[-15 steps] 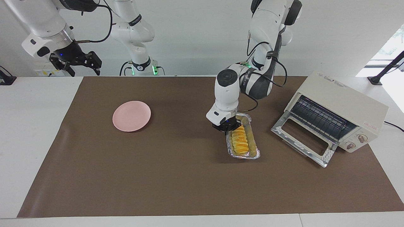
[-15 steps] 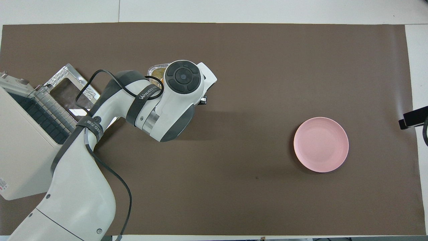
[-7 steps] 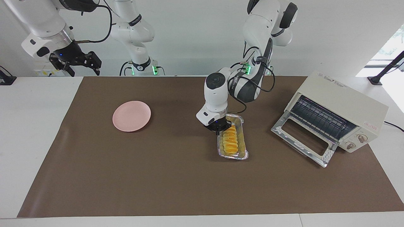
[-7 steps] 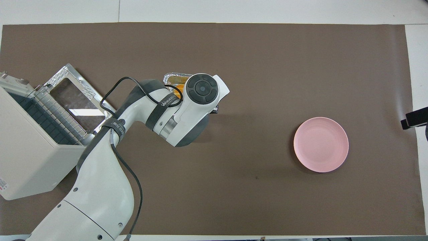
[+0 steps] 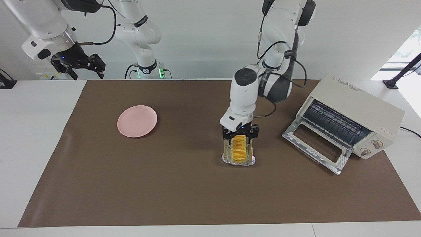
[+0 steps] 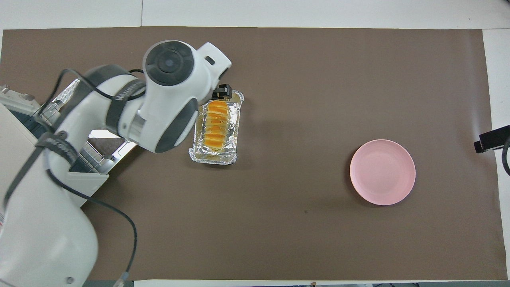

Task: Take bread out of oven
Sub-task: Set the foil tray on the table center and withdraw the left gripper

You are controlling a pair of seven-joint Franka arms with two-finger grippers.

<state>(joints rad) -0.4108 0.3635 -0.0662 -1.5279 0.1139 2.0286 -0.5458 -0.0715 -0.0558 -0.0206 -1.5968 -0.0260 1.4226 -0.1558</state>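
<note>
One ridged golden bread (image 5: 239, 148) you see in crinkled foil tray (image 5: 226, 159) on brown desk (image 5: 164, 184); left gripper (image 5: 240, 135) released above, right gripper (image 5: 86, 65) spread, waiting.

A white table (image 5: 39, 131) is covered by a brown mat (image 5: 184, 191). On the mat, in the facing view, a silver foil tray (image 5: 239, 160) sits near centre. A pink plate (image 5: 137, 120) lies at nine o'clock from the tray, and a cream oven (image 5: 358, 112) with its door down at three o'clock.
</note>
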